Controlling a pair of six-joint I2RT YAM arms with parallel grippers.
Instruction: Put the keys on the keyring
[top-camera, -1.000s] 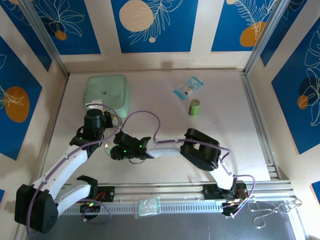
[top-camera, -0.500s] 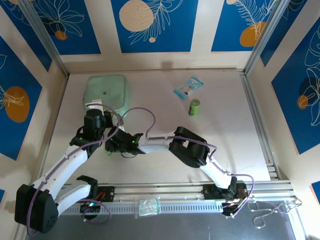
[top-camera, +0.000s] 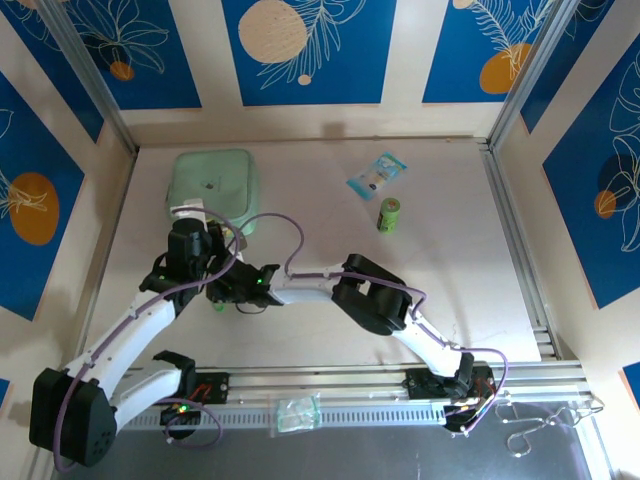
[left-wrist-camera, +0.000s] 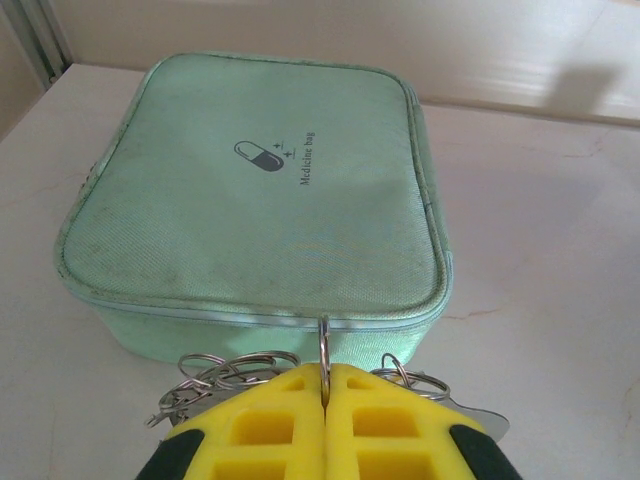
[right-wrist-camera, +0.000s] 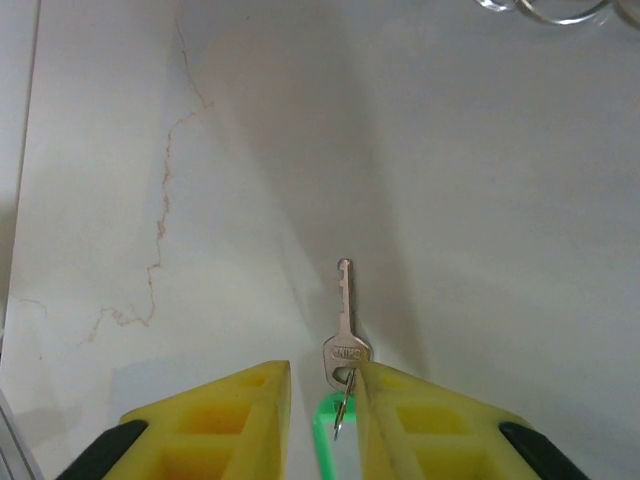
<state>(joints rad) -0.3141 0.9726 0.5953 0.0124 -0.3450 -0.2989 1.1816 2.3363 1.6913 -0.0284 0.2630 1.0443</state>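
My left gripper (left-wrist-camera: 325, 372) is shut on a thin silvery ring that stands upright between its yellow fingers. That ring belongs to the keyring (left-wrist-camera: 322, 340), whose other small rings (left-wrist-camera: 235, 368) fan out on both sides just in front of the mint bag. On the table lies a small silver key (right-wrist-camera: 346, 315) with a green plastic loop (right-wrist-camera: 322, 432) at its head. My right gripper (right-wrist-camera: 323, 368) is open around that head; its right finger touches the key's little ring and its left finger stands apart. In the top view the right gripper (top-camera: 224, 290) sits just below the left wrist.
A mint green medicine bag (top-camera: 212, 185) lies at the back left, right ahead of the left fingers. A green cylinder (top-camera: 389, 214) and a blue-white packet (top-camera: 377, 175) sit at the back middle. A clear packet (top-camera: 297, 412) rests on the front rail.
The right arm has reached further left, bringing its gripper in under the left wrist, and its jaws have narrowed. The left arm has stayed still.
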